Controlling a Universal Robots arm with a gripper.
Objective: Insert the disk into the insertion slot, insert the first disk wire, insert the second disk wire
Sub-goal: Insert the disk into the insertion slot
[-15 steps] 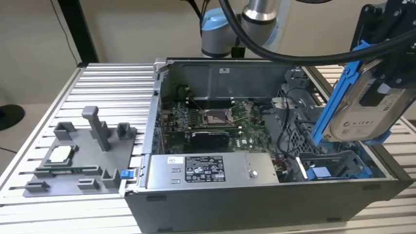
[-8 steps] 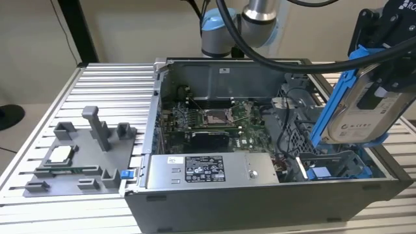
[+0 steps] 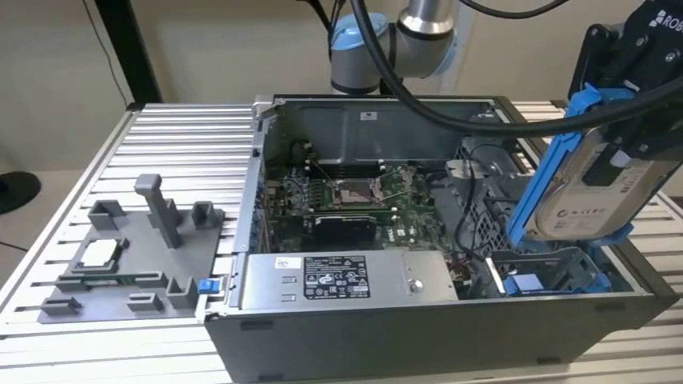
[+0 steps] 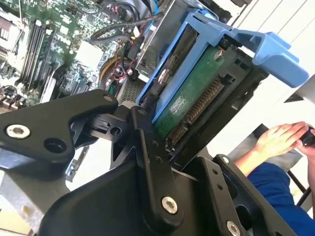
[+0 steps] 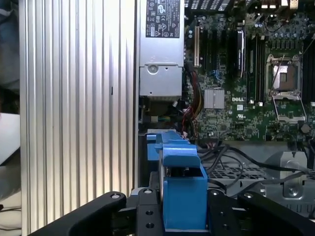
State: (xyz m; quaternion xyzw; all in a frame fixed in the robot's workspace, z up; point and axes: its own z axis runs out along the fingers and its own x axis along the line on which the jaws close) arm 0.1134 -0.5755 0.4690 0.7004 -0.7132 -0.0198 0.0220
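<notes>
My black gripper (image 3: 628,120) is shut on the disk (image 3: 593,192), a silver drive with a white label in a bright blue frame. The disk hangs tilted, almost on edge, over the exterior view's right end of the open computer case. Just below its lower edge lies the insertion slot (image 3: 546,276), a grey bay with blue rails. The second wrist view shows the disk's green circuit board (image 4: 192,98) between my fingers (image 4: 142,132). In the first wrist view the blue frame (image 5: 182,191) sits in my gripper (image 5: 183,214). Dark cables (image 5: 231,157) lie beside the bay; I cannot tell which are the disk wires.
A grey labelled power supply box (image 3: 336,280) runs along the case's front. Behind it lies the motherboard (image 3: 353,200). A grey fixture tray (image 3: 128,256) stands on the slatted table (image 3: 181,152) at the exterior view's left. A person's hand (image 4: 278,140) and blue sleeve are beyond the disk.
</notes>
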